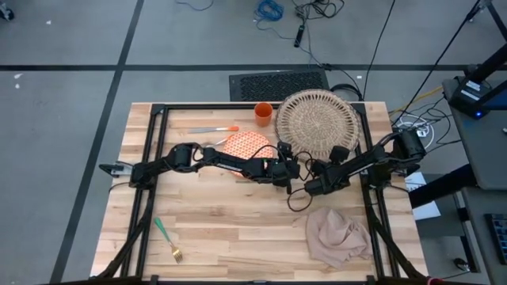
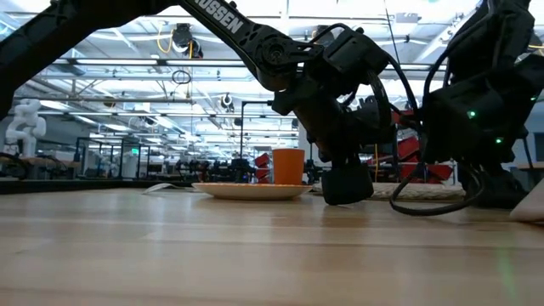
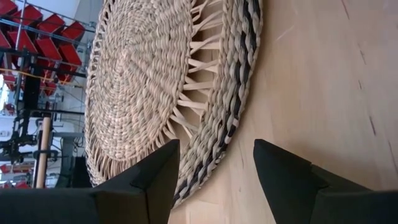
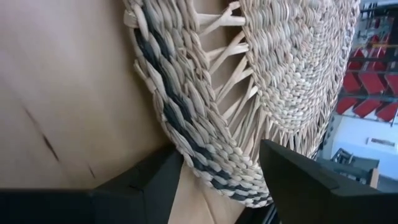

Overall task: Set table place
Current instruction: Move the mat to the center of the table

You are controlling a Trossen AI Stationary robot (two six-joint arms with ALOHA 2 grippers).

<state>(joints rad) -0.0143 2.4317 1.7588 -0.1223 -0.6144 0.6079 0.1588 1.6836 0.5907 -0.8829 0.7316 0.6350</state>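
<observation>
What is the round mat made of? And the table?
The placemat looks like woven wicker or straw: pale braided strands, with a dark band near the rim. The table looks like light wood with a smooth finish: plank strips and grain lines show.

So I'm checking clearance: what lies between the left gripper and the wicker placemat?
Nothing. The left wrist view shows the open left gripper straddling the placemat rim.

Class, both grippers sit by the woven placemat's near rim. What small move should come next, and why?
Probably both the left gripper and the right gripper should ease forward and close on the placemat. Both are open, each straddling its rim, and the mat lies at the table's far edge, away from the napkin.
</observation>
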